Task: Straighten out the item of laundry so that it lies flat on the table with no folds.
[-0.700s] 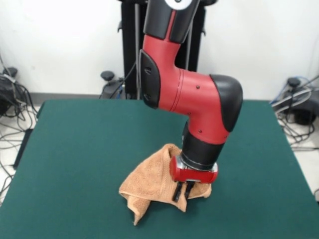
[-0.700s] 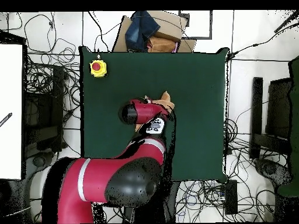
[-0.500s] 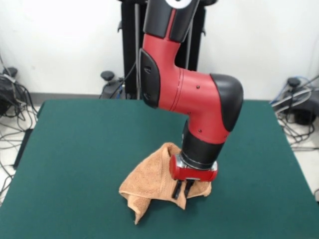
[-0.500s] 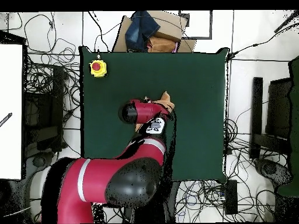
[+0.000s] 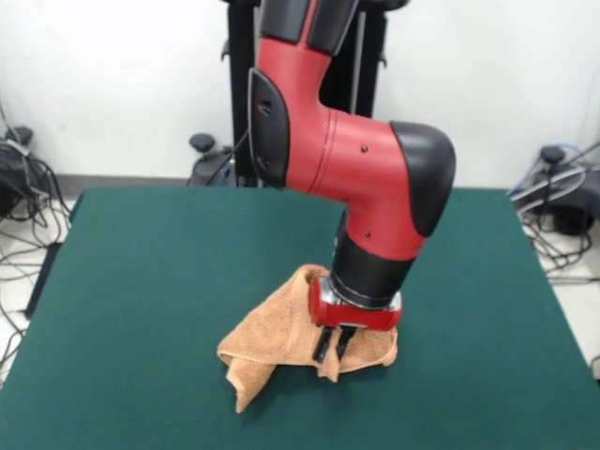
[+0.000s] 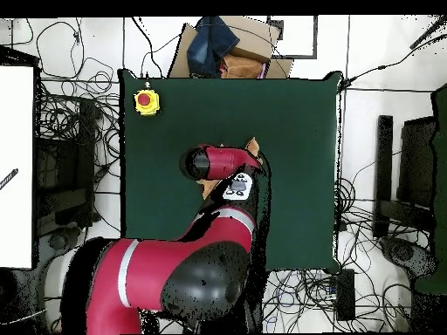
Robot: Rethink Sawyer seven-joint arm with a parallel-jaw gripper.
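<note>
One crumpled towel point(image 5: 281, 337) sits bunched near the middle of the green desk point(image 5: 141, 281), toward its front edge in the front view, with the robot arm's fingers point(image 5: 330, 344) drawn close together and pinching a raised fold at the heap's right side. From overhead the arm covers nearly all of the cloth; only two tan bits show beside the wrist. Soft, light terry of this kind will likely sag and drag rather than slide stiffly, so a pull should spread it only as far as the felt-like top lets it. Best holds appear to be a free corner or hem, such as the loose point hanging at the heap's lower left.
</note>
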